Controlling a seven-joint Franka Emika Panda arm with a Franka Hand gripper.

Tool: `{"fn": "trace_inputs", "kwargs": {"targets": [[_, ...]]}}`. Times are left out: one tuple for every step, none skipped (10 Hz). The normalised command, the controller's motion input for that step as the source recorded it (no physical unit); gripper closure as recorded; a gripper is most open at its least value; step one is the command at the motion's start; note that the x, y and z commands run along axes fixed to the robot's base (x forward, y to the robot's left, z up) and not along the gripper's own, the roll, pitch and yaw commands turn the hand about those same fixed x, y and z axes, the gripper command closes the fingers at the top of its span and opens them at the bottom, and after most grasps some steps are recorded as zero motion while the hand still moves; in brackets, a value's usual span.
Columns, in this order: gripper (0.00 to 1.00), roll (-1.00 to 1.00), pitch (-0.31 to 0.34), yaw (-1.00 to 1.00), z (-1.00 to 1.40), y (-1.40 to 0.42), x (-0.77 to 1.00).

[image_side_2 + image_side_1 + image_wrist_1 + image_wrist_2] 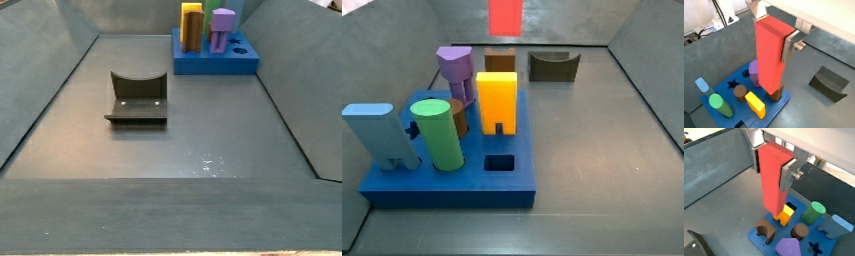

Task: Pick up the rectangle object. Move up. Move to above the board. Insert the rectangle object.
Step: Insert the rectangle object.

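1 gripper (774, 40) gripping 1 red block (769, 55), 1 blue board (449, 185) below the jaws, 6 pegs standing in it, 1 fixture (136, 98)

The rectangle object (769, 55) is plain red, held between the gripper (777, 45) and its silver finger (791, 46) plates. The board (449, 185) is blue. On it stand a green cylinder (437, 135), a light blue block (378, 133), an orange block (498, 102) and a purple peg (454, 70). The tabletop (174, 140) is dark grey.
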Motion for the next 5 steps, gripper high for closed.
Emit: {"fn": "trace_inputs", "kwargs": {"targets": [[1.0,0.0,0.0,0.0,-0.12,-0.02,-0.01],[1.0,0.09,0.0,0.17,-0.2,-0.66,0.0],[1.0,0.2,0.0,0.22,0.0,-0.71,0.0],[1.0,0.27,0.026,0.13,0.02,-0.73,0.03],[1.0,0.28,0.067,0.1,0.0,-0.73,0.13]]}}
